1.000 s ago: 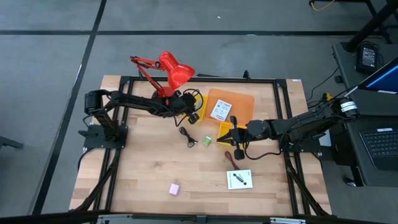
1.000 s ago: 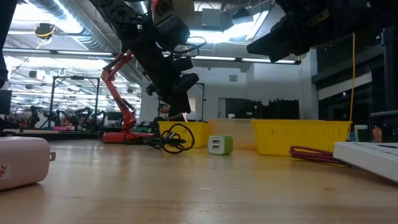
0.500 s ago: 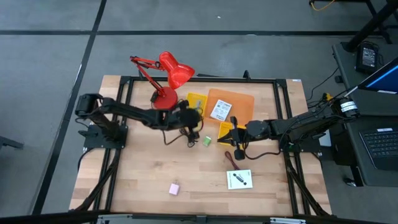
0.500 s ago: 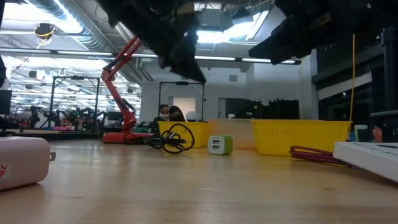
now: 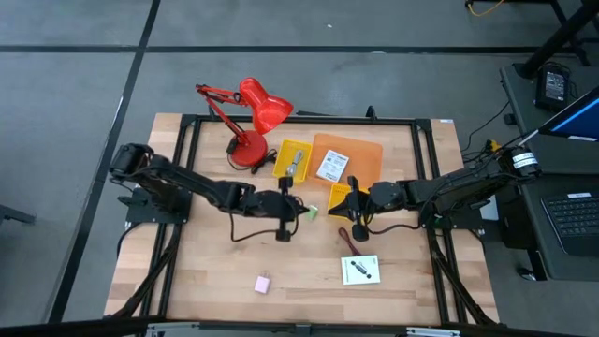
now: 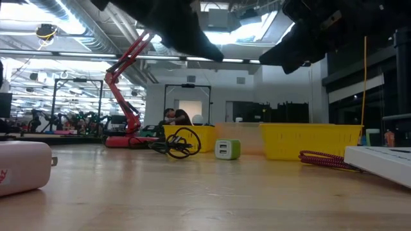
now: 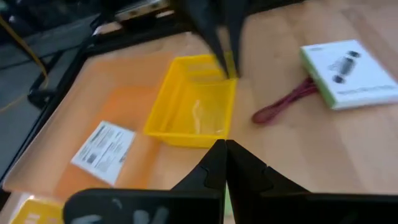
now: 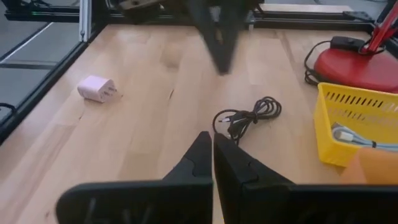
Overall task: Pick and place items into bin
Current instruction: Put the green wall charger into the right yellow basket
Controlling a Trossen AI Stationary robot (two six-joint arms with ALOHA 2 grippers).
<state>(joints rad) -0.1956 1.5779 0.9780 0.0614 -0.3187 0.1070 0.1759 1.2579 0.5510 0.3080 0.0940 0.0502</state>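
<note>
My left gripper (image 5: 292, 206) (image 7: 225, 148) hangs shut and empty above the table's middle, over the black cable (image 8: 245, 118) (image 6: 180, 142) and beside the green block (image 5: 310, 212). My right gripper (image 5: 346, 201) (image 8: 212, 138) is shut and empty above a small yellow bin (image 5: 337, 198). A second yellow bin (image 5: 293, 157) holds the bluish-grey cable (image 8: 349, 135). One white card (image 5: 329, 166) lies on an orange mat (image 5: 360, 154). The other card (image 5: 360, 270), the maroon cord (image 5: 354, 239) and the pink block (image 5: 262, 283) lie on the wood.
The red desk lamp (image 5: 253, 117) stands at the far edge, its base (image 8: 364, 62) next to the bin with the bluish-grey cable. A black frame (image 5: 187, 140) borders the table. Bare wood lies on the near left (image 5: 197, 271).
My left gripper has swung from the far yellow bin beside the lamp toward the table's near edge and right, rising to the top of the low view, and now hangs over the black cable. The bin with the bluish-grey cable, hidden under the arm before, now shows. My right arm has kept still.
</note>
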